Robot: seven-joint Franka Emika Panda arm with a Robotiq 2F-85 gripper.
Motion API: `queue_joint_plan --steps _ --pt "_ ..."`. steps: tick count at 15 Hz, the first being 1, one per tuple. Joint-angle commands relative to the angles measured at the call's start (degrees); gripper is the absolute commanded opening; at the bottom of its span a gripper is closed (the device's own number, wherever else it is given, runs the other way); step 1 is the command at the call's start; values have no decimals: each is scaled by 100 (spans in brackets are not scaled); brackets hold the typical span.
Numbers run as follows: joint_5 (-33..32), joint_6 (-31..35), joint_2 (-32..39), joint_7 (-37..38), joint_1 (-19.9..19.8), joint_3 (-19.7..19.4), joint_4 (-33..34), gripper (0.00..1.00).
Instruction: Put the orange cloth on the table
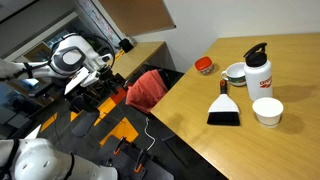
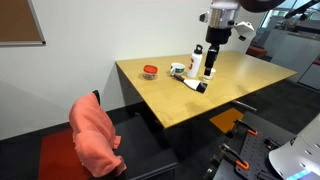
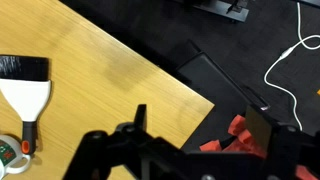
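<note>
The orange cloth [image 1: 148, 88] hangs over the back of a chair beside the wooden table [image 1: 200, 135]. It also shows in an exterior view [image 2: 92, 135] and, in part, at the lower right of the wrist view [image 3: 236, 133]. My gripper [image 3: 200, 130] is open and empty. It hangs in the air over the dark floor just past the table's corner [image 3: 150, 85], apart from the cloth. In both exterior views the gripper [image 2: 217, 30] [image 1: 103, 63] is raised well above the table top.
On the table stand a white bottle with a black cap [image 1: 261, 70], a white bowl [image 1: 267, 111], a black-handled brush [image 1: 223, 108], a mug [image 1: 235, 73] and a small red bowl [image 1: 204, 66]. The floor has orange and black equipment [image 1: 110, 125] and a white cable [image 3: 285, 60].
</note>
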Motion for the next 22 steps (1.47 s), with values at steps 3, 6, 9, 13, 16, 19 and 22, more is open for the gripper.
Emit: queue_joint_plan --steps 3,6,9,13,16,19,22 --pt "-10 -11 1 9 27 -25 7 100" --pt "-10 -11 1 9 27 -25 7 100" --pt "38 214 92 103 121 73 160 100" --pt "287 535 418 441 419 386 738 100" --pt "400 694 929 1090 564 722 1303 100" --pt "683 1304 1432 1547 757 970 1634 100" --pt "913 2096 1979 1672 935 1121 1890 100"
